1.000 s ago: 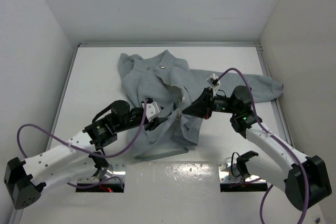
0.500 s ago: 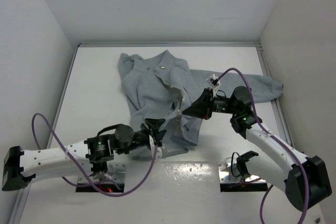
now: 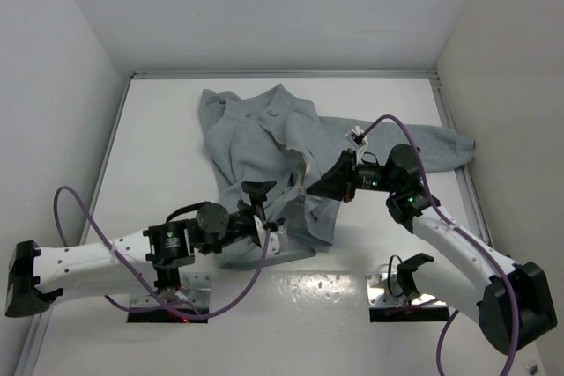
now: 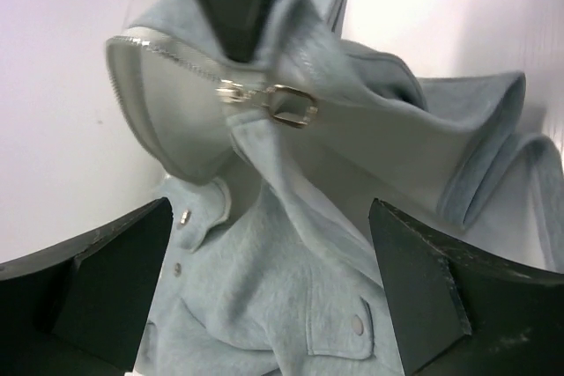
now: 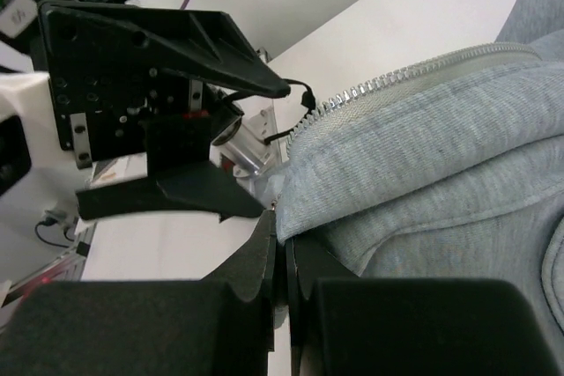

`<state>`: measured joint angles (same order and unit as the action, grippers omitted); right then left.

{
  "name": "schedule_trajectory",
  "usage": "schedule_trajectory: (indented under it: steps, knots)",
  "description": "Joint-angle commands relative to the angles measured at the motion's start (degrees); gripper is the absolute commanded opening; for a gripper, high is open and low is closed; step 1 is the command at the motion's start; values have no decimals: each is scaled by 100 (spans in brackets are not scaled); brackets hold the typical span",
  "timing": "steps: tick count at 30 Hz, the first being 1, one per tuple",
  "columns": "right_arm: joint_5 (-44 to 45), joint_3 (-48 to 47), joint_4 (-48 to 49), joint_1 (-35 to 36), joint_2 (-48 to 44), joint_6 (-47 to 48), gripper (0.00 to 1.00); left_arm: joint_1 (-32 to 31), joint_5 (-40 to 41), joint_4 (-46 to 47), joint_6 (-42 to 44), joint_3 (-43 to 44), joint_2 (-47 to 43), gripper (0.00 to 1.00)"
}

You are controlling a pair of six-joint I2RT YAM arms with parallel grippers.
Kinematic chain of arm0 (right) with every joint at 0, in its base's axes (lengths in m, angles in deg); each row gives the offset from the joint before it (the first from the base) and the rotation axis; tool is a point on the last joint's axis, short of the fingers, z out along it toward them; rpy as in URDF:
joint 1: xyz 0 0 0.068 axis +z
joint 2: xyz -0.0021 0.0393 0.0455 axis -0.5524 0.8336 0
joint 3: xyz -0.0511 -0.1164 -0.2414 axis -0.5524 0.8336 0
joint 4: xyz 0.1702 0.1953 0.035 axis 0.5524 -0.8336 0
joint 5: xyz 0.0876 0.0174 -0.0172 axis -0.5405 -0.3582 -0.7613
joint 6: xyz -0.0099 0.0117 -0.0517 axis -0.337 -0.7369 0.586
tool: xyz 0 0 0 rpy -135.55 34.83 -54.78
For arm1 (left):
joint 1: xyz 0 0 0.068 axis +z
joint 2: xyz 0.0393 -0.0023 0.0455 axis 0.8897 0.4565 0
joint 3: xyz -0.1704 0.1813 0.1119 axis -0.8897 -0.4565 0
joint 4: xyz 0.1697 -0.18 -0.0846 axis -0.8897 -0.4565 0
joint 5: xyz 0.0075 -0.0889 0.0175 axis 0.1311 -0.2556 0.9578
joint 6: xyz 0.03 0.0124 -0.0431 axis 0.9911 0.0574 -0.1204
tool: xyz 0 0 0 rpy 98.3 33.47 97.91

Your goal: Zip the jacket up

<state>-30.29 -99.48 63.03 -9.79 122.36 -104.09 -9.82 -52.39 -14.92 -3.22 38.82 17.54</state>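
Left gripper [image 3: 266,208]: newly spread wide, facing the zipper pull [image 4: 292,106].
Right gripper [image 5: 280,237]: pinching the jacket [image 3: 253,132] just above that pull.
Meaning: pull likely grabbed next.

Light grey jacket [image 3: 264,143] lies crumpled on the table; front unzipped; zipper edge lifted.

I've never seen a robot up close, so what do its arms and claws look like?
The left arm and right arm have white shells with black rounded joints. A purple cable loops along each. The left claw and right claw are black, with two wedge-shaped fingers each.
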Motion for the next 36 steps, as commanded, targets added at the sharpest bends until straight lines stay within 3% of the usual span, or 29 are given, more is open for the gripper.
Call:
schedule_trajectory:
  steps: [1,2,3,5,6,9,10,11,13,14,17,22,30,36]
  knots:
    - [-9,-152,210,16,-97,73,0,279,-949,-410,-346,452,63,89]
    - [-17,-152,201,16,-79,73,0,279,-1159,-542,-344,452,63,80]
    - [-17,-161,218,16,-79,73,0,279,-1292,-621,-13,391,11,59]
    - [-26,-187,279,-2,-26,29,0,70,-681,-115,-10,24,-121,40]
    - [-35,-187,280,7,0,38,0,-36,-408,88,277,-91,-121,35]
    - [-35,-205,280,7,26,11,0,-588,779,1299,1189,-800,-174,35]
    - [-52,-205,289,33,26,11,0,-739,1042,1729,1508,-1048,-174,40]
    - [-61,-196,280,25,18,-6,0,-880,1506,2751,1815,-1303,-174,43]
    - [-53,-205,297,-2,44,-41,0,-1188,1738,3549,2535,-1893,27,47]
    - [-70,-213,315,16,44,-111,0,-1258,1879,4136,2670,-2042,98,47]
    - [-44,-178,420,7,114,-243,0,-1487,2177,4763,2881,-2228,466,48]
    - [-35,-47,692,7,167,-533,0,-1488,2319,5319,3259,-2228,775,50]
    - [27,41,877,25,220,-753,0,-1540,2241,5433,3444,-2035,1029,54]
    - [62,111,1000,51,220,-929,0,-1593,2267,6293,3848,-1921,1767,55]
